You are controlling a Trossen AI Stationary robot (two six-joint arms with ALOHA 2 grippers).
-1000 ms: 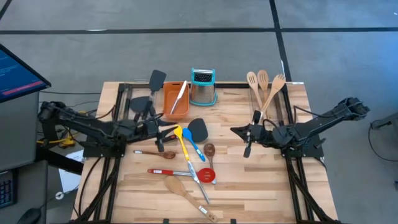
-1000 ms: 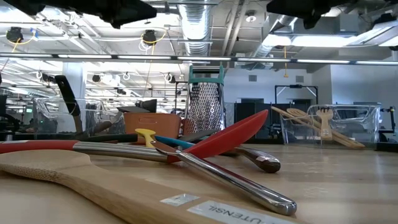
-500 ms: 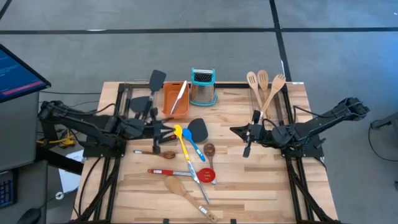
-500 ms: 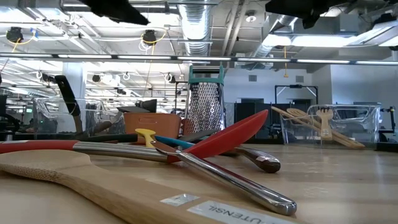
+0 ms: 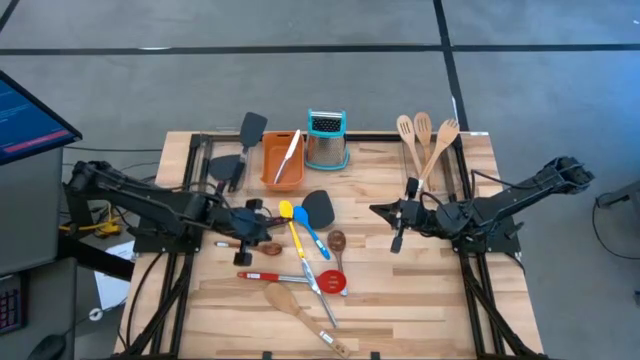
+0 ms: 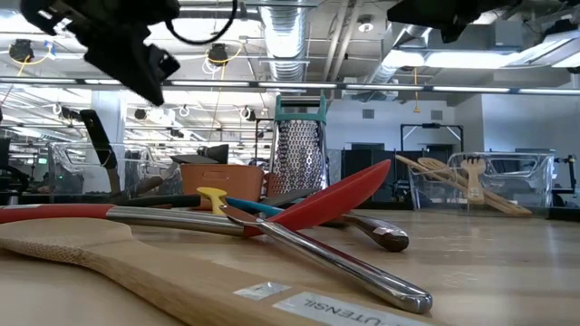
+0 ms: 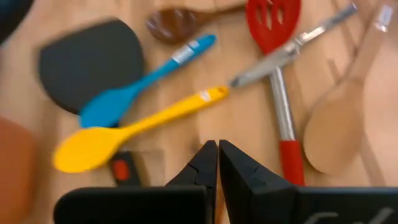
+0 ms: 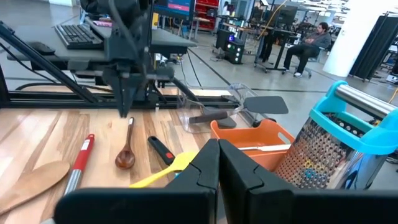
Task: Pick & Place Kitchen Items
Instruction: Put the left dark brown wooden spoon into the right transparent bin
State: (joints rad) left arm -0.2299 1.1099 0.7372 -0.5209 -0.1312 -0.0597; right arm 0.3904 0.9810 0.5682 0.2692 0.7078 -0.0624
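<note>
Several kitchen items lie mid-table: a yellow spoon point(image 5: 290, 225) point(image 7: 124, 127), a blue spoon point(image 5: 312, 238) point(image 7: 143, 81), a black turner point(image 5: 318, 207), a brown spoon point(image 5: 337, 240), a red slotted turner point(image 5: 333, 283) point(image 7: 273, 25) and a wooden spoon point(image 5: 285, 298). My left gripper point(image 5: 258, 243) point(image 7: 217, 152) hangs shut and empty above the table, pointing steeply down, just left of the yellow spoon's handle. It shows at the top left of the low view point(image 6: 136, 54). My right gripper point(image 5: 398, 240) point(image 8: 217, 152) waits right of the pile, shut and empty, held about level.
An orange tray point(image 5: 283, 160) and a steel grater with a teal top point(image 5: 326, 140) stand at the far edge. Black turners point(image 5: 245, 140) lie far left. Wooden utensils point(image 5: 425, 140) lie far right. A steel-handled tool point(image 5: 320, 300) crosses the pile near the front.
My left gripper has tipped from about level to pointing steeply down. It has gone toward the table's near edge and sunk, so it now reaches lower in the low view. The utensils have not moved.
</note>
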